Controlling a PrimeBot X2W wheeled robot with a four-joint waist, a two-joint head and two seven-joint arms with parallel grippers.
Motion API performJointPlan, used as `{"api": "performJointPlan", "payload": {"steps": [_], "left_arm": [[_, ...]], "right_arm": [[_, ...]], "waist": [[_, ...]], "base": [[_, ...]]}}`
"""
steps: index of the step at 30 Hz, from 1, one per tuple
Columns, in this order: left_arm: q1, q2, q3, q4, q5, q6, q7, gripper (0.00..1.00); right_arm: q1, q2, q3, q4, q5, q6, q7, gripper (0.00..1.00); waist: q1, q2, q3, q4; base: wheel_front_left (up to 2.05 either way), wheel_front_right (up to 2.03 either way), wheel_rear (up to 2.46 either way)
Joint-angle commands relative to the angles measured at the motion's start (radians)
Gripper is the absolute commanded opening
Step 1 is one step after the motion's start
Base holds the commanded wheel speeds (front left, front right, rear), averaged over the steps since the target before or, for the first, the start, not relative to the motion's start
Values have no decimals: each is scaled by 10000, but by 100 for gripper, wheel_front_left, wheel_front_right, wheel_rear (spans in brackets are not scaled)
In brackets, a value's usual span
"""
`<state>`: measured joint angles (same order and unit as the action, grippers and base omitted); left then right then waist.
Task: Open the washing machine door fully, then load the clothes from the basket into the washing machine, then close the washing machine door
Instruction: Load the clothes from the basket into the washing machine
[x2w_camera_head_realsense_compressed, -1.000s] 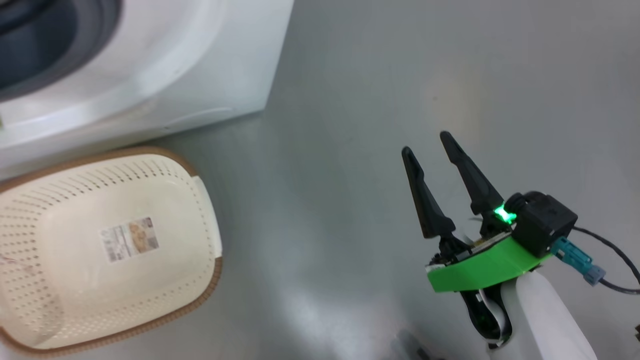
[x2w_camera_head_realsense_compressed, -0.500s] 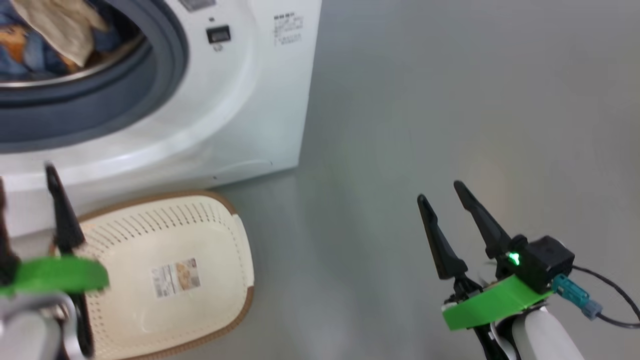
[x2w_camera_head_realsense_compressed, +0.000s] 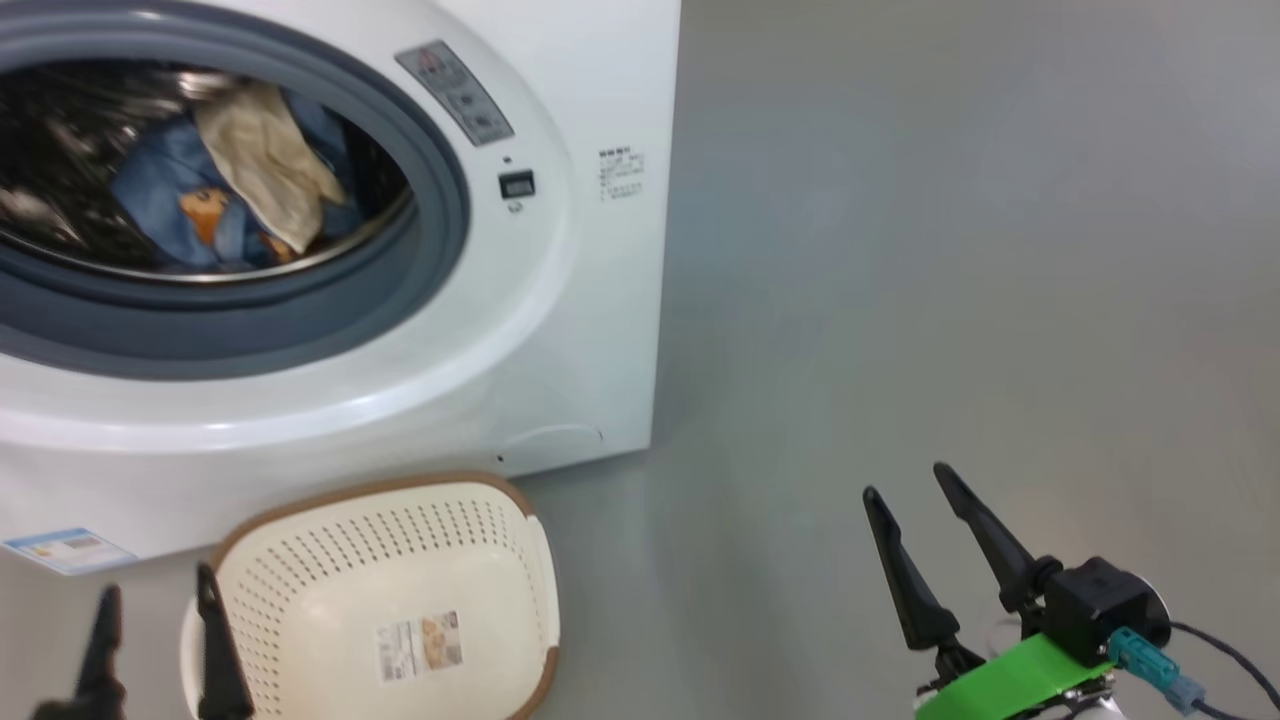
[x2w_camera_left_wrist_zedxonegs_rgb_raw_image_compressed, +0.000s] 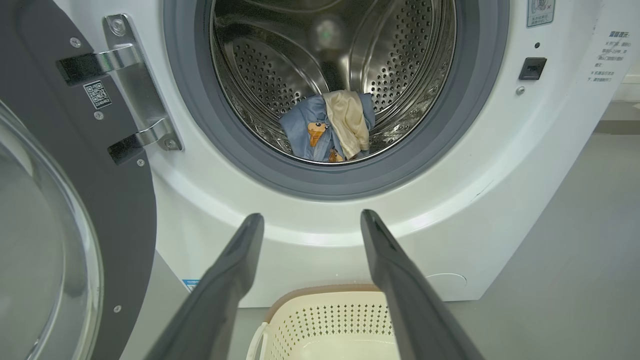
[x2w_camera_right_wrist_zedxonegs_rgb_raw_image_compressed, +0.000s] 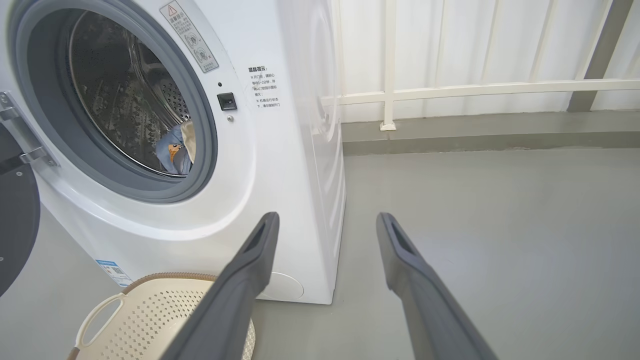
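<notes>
The washing machine stands at the upper left with its door swung wide open to the left on a metal hinge. Light blue and cream clothes lie at the bottom of the steel drum, also seen in the head view. The cream basket sits on the floor in front of the machine, showing only a label sticker inside. My left gripper hovers open at the basket's left rim, pointing toward the drum. My right gripper is open over bare floor to the right.
Grey floor stretches to the right of the machine. A white railing and wall stand behind it. A blue label sticker marks the machine's lower left corner. The open door takes up the space left of the machine.
The head camera has tilted up, so the drum with the clothes now shows and the basket sits lower in the picture. Both grippers stay open.
</notes>
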<state>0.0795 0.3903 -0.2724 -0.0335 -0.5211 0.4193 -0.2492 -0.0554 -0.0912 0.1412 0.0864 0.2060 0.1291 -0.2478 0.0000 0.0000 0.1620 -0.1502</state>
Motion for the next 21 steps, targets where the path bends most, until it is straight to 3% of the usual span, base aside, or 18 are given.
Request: {"api": "performJointPlan", "payload": {"steps": [1, 21], "left_arm": [[-72, 130, 317, -281, 102, -24, -107, 100], [1102, -463, -158, -823, 545, -307, -124, 100]], "right_arm": [[94, -88, 150, -272, -122, 16, 45, 100], [1202, 81, -238, -1109, -394, 16, 719, 100]], "waist": [[0, 0, -659, 315], [0, 0, -1724, 484]], "base": [[0, 0, 0], [0, 0, 0]]}}
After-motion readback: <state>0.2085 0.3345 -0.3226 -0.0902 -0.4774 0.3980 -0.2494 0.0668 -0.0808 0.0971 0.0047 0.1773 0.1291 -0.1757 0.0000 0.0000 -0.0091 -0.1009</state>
